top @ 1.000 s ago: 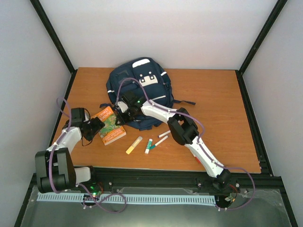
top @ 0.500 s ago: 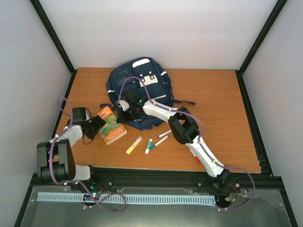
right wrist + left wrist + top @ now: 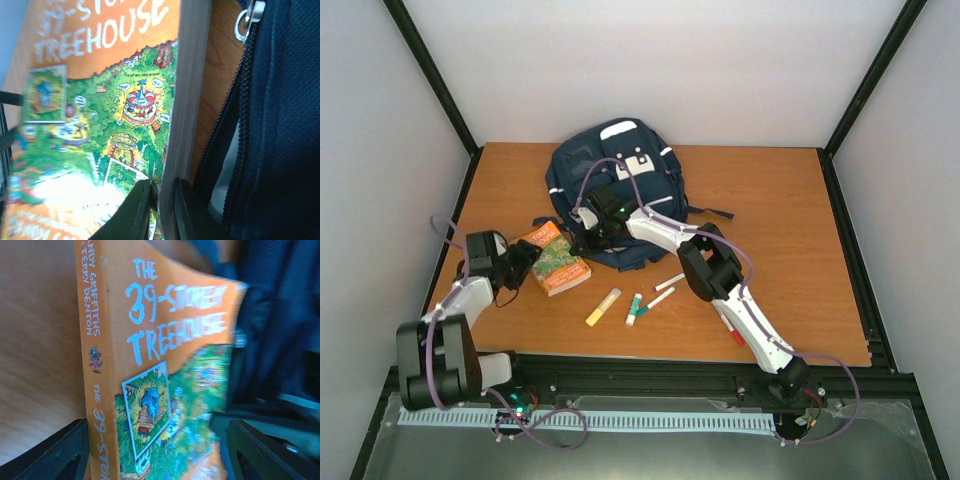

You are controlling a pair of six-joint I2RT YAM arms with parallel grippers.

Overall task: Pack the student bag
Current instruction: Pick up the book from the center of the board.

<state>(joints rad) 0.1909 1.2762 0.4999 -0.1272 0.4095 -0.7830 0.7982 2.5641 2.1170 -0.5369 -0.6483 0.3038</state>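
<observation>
The student bag (image 3: 620, 190), navy with white stripes, lies at the back middle of the table, and its open zip (image 3: 240, 150) runs past my right fingers. An orange and green book (image 3: 556, 264) lies at its front left edge. My right gripper (image 3: 588, 236) (image 3: 162, 212) is shut on the book's (image 3: 100, 125) page edge, right beside the bag (image 3: 285, 125). My left gripper (image 3: 523, 262) (image 3: 155, 457) is open. Its fingers stand either side of the book's (image 3: 165, 365) near end, and the spine is next to the left finger. The bag (image 3: 280, 330) shows dark behind the book.
On the table in front of the bag lie a yellow marker (image 3: 603, 306), a green-capped marker (image 3: 634, 309) and two white pens (image 3: 663, 296). The right arm's links (image 3: 705, 270) reach over the bag's front. Black frame posts and white walls enclose the table (image 3: 780, 250).
My right gripper has shut on the book's edge and shifted back toward the bag. The book has turned and slid slightly toward the bag. The left arm has moved a little to the back.
</observation>
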